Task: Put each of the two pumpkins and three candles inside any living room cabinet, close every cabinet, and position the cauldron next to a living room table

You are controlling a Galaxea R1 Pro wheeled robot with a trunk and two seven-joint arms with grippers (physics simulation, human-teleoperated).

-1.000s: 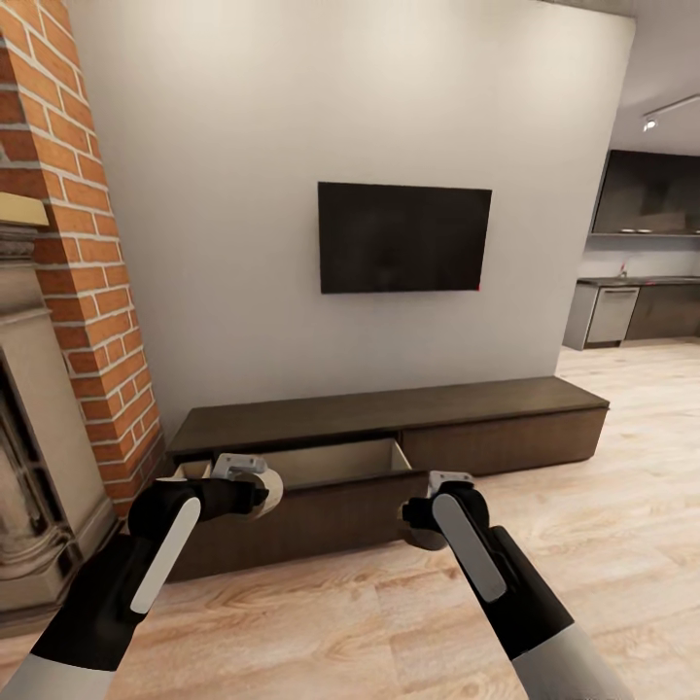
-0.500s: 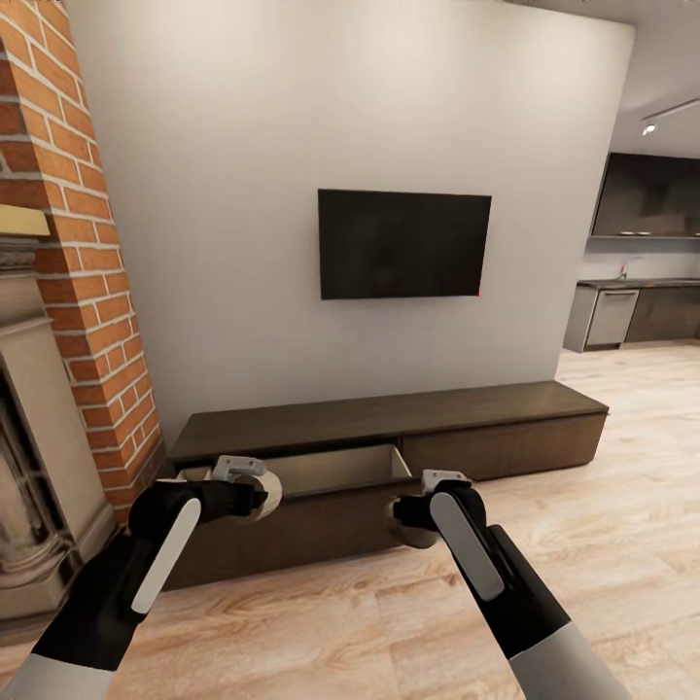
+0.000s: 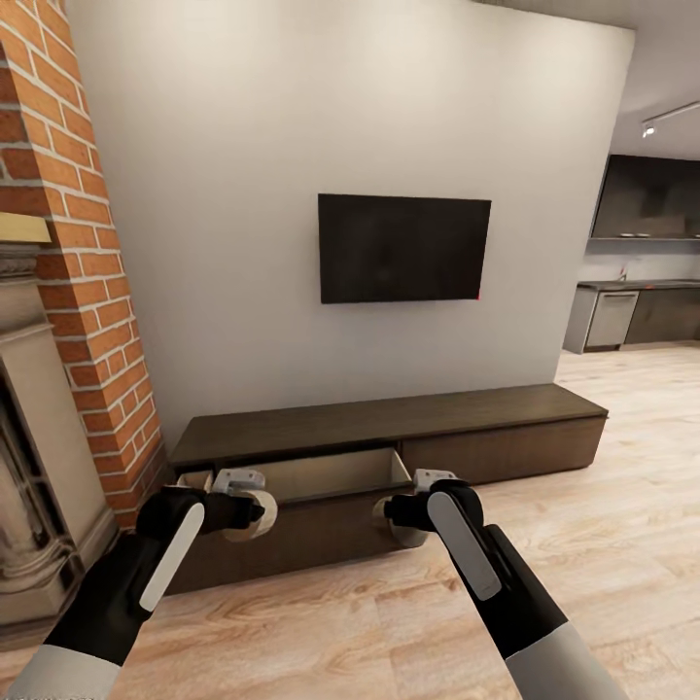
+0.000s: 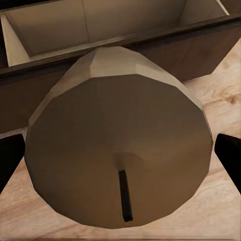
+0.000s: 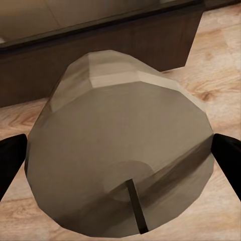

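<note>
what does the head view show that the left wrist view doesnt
Head view alone: the tv, the brick fireplace, the right gripper with its own candle, and the cabinet's long top. Left wrist view alone: the left candle's flat top and dark wick, close up, and the pale inside of the open drawer. Both: the left gripper shut on that candle, the open drawer, the wood floor.

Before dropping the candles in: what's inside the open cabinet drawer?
The open drawer of the cabinet shows bare pale wood walls and floor. Its front part is hidden by the drawer front and the candle held in the left gripper.
</note>
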